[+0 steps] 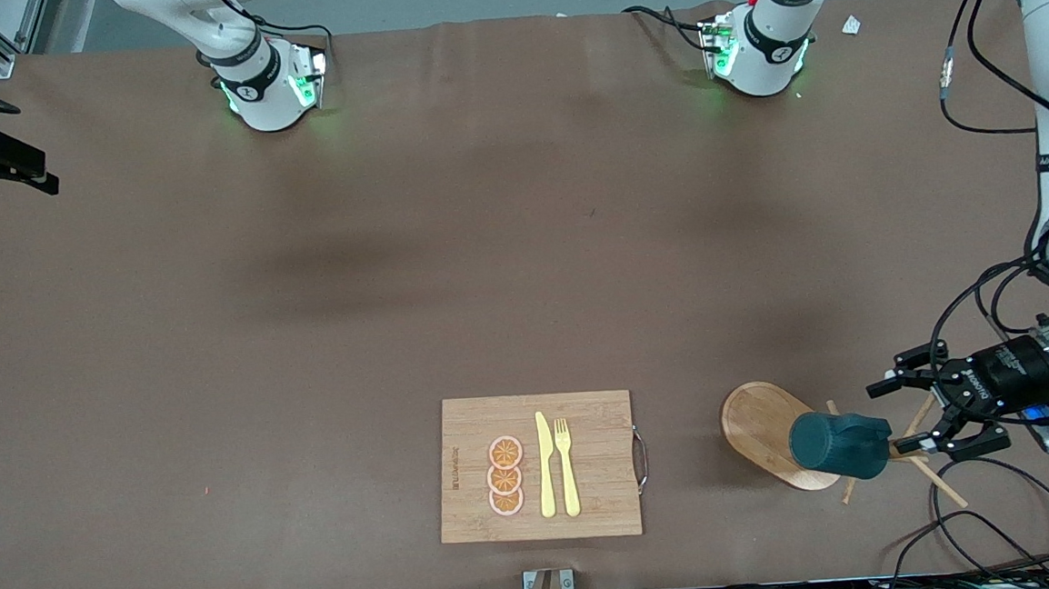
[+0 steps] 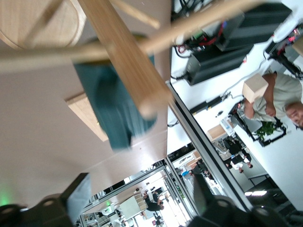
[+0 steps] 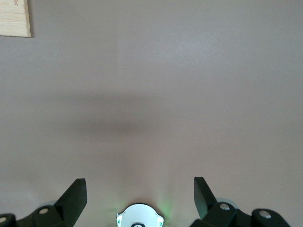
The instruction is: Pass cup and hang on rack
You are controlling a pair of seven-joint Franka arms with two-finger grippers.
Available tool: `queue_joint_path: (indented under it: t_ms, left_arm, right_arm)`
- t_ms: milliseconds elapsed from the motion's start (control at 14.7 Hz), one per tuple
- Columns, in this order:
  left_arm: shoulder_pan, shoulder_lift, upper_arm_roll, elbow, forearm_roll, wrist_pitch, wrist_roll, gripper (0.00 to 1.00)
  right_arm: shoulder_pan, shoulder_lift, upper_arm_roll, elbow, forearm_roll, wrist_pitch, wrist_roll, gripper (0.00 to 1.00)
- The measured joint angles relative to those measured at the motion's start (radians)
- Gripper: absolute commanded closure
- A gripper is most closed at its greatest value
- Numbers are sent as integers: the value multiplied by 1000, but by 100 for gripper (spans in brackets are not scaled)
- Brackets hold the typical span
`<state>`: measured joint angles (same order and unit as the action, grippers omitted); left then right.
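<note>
- We take the rack point(image 1: 765, 430) as landmark: wooden mug tree standing near the front-camera edge of the tabletop point(image 1: 306, 299), toward the left arm's end; oval dished base, thin pegs sticking out.
- Cup point(image 1: 839, 444), dark teal, lies on its side up on the rack's pegs, over the base edge toward the left arm's end; in the left wrist view point(image 2: 113, 104) we see it hanging by the post and a peg.
- Left claw point(image 1: 901, 414) is just beside the rack, on the side toward the left arm's end, turned sideways to face the cup; fingers apart, nothing clamped, a small gap to the cup.
- Bamboo cutting board point(image 1: 540, 467) lies flat beside the rack, toward the right arm's end, about as near the front camera as the rack.
- On the board: three orange slices point(image 1: 506, 476), a yellow knife point(image 1: 545, 464), a yellow fork point(image 1: 567, 465).
- Right claw point(image 3: 139, 189) is at the left edge of the front view; the right arm waits high, well away from the rack; its wrist view shows fingers apart, empty, over bare tabletop with a board corner at the frame edge.
</note>
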<state>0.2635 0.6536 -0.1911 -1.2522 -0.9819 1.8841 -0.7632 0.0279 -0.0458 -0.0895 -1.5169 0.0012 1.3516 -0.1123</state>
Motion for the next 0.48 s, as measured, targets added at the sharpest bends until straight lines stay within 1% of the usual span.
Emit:
queue_joint_path:
  t_ms: [68, 136, 340, 476]
  left_arm:
    - [-3, -26, -2, 0, 19, -9, -2, 0]
    - [-9, -54, -8, 1, 66, -22, -13, 0]
    - [-56, -133, -40, 0, 237, -42, -67, 0]
    - [-104, -167, -67, -2, 366, -42, -85, 0]
  right_arm:
    - [0, 0, 0, 0, 0, 0, 0, 0]
    - [0, 0, 0, 0, 0, 0, 0, 0]
    - [0, 0, 0, 0, 0, 0, 1, 0]
    - [0, 0, 0, 0, 0, 0, 1, 0]
